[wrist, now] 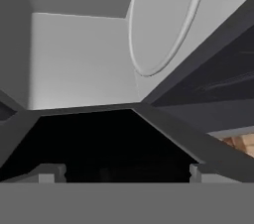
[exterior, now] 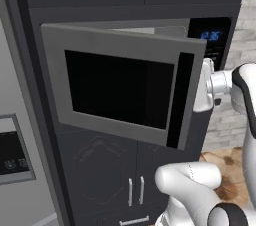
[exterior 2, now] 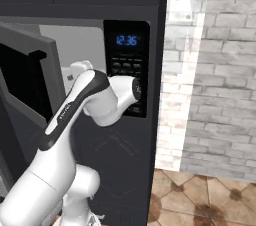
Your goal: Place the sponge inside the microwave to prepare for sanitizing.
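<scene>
Sponge placement cannot be confirmed: I cannot make it out on the pale grey floor of the microwave [exterior: 125, 90] or on the round turntable [wrist: 166, 20], nor between the tips. The tool [wrist: 121, 172] is released, its two tips spread wide with nothing between them, and it sits at the cavity mouth beside the door's free edge. The door [exterior: 120, 87] hangs partly open toward the left. In my judgement, swinging the arm could knock the door or the keypad panel [exterior 2: 126, 65], since both are close. Dark cabinets [exterior: 100, 170] surround the oven; a brick wall [exterior 2: 210, 70] and tiled floor [exterior 2: 200, 200] lie to the right.
</scene>
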Available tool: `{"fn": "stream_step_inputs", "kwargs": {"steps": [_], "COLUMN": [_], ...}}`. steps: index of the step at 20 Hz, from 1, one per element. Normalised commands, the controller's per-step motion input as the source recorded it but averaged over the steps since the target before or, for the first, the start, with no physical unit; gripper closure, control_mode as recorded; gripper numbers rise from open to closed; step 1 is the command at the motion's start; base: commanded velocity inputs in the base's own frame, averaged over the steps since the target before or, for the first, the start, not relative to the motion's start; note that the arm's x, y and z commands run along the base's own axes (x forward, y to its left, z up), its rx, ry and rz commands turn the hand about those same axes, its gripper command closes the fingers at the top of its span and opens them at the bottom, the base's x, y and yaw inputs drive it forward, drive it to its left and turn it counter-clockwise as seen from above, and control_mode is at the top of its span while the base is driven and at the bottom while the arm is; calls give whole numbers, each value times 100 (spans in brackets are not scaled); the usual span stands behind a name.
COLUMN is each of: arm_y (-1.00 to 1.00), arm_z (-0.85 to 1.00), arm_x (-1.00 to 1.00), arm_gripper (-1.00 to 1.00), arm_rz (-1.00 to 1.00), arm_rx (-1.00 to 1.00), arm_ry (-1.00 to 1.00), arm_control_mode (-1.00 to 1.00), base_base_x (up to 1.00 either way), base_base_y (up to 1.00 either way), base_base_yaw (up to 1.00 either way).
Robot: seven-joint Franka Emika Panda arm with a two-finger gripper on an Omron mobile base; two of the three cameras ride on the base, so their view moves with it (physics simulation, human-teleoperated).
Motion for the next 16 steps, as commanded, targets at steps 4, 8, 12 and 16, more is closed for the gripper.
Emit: {"fn": "stream_step_inputs", "kwargs": {"steps": [4,8,12,16], "arm_y": [12,11,11,9], "arm_z": [0,0,0,0], "arm_x": [-22,-32,-42,-41], "arm_gripper": [-100,-100,-100,-100], "arm_rz": [3,4,4,5], "arm_rx": [4,5,5,4], "arm_ry": [0,0,0,0], "arm_control_mode": [-100,-100,-100,-100], "base_base_x": [0,0,0,0], "base_base_y": [0,0,0,0], "base_base_yaw": [0,0,0,0]}}
